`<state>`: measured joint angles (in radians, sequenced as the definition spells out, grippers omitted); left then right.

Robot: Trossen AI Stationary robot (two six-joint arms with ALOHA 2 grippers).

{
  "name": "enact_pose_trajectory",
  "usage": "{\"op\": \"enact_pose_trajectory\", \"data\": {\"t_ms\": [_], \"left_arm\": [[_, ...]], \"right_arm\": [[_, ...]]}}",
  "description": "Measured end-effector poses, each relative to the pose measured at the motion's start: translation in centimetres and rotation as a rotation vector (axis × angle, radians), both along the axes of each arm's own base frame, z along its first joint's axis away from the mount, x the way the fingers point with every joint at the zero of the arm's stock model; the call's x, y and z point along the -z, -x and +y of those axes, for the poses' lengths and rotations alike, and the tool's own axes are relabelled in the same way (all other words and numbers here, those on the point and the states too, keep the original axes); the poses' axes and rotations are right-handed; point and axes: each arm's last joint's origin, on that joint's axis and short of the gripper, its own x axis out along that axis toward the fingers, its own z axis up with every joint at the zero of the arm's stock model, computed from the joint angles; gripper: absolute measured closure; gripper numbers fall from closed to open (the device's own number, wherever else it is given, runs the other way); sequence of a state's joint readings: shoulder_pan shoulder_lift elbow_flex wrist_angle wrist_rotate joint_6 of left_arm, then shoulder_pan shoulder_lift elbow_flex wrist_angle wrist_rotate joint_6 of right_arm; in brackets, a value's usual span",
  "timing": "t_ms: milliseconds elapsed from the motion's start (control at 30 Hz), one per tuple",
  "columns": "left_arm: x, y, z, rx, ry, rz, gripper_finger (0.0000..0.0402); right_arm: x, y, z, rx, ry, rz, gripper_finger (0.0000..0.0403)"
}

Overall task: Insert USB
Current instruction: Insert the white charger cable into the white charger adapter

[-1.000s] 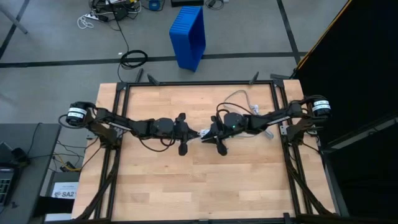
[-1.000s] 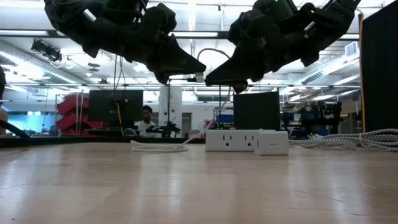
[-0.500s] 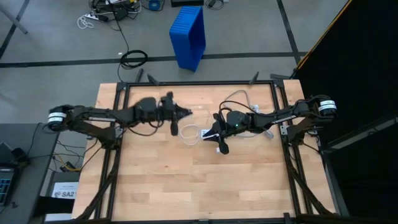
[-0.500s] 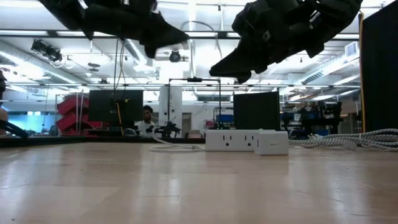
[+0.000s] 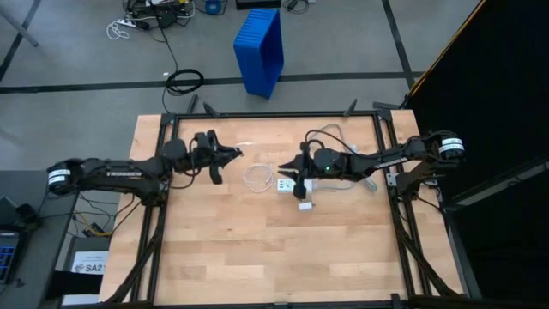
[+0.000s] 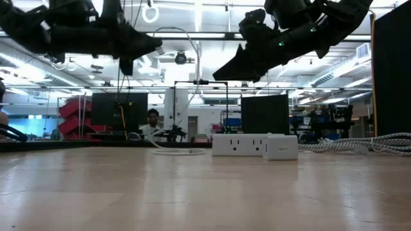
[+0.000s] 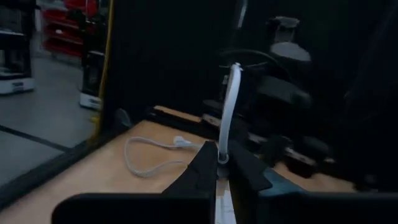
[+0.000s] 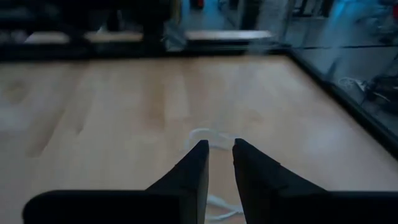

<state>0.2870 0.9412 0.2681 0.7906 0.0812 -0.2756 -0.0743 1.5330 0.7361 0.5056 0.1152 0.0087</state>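
From above, the left gripper (image 5: 230,154) hung over the table's (image 5: 214,257) far-left part, its arm reaching in from the left edge; its fingers (image 7: 208,165) were pinched tight on the USB (image 7: 229,93), a thin white cable that the left wrist view showed rising upright out of the pinch, a detail too small to make out from overhead; that same view showed a further loop of the cable (image 7: 146,163) lying flat on the wood beyond. Toward the middle, the overhead view showed the loose white loops (image 5: 255,178) resting on the table just left of the white power strip (image 5: 287,185), with a small white block (image 5: 304,205) lying just nearer the front edge; the low view showed the strip's (image 6: 241,144) sockets facing the camera, the white block (image 6: 281,147) just in front of its right end and the braided grey cord (image 6: 359,144) trailing right, not all of which the overhead view made plain. The right gripper (image 5: 284,167) hovered above the strip's far side, and the low view showed it (image 6: 221,75) well clear of the tabletop; the right wrist view showed its fingers (image 8: 191,171) narrowly parted with nothing between them and the cable loop (image 8: 208,138) on the wood ahead. The table's whole near half lay bare between its black frame rails (image 5: 153,249); beyond the far edge stood a blue crate (image 5: 260,50) on the floor.
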Motion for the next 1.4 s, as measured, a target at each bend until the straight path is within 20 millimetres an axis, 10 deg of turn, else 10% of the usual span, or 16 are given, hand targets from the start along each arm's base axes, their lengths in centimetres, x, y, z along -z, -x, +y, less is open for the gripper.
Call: {"op": "enact_pose_trajectory", "data": {"t_ms": [700,1133,1400], "left_arm": [[-1.1,-4.1,-1.0,0.095,-0.064,-0.047,0.0401],[-1.8,-4.4,-1.4,0.166,-0.085,-0.045,0.0401],[-0.8,-3.6,-1.6,0.176,-0.03,0.133,0.0401]], "right_arm": [[2.0,-1.5,-0.8,-0.108,-0.197,-0.07,0.0203],[1.7,-1.0,-2.8,-0.105,-0.15,-0.056,0.0393],[-4.8,0.8,-6.0,0.01,-0.007,-0.166,0.0402]]}}
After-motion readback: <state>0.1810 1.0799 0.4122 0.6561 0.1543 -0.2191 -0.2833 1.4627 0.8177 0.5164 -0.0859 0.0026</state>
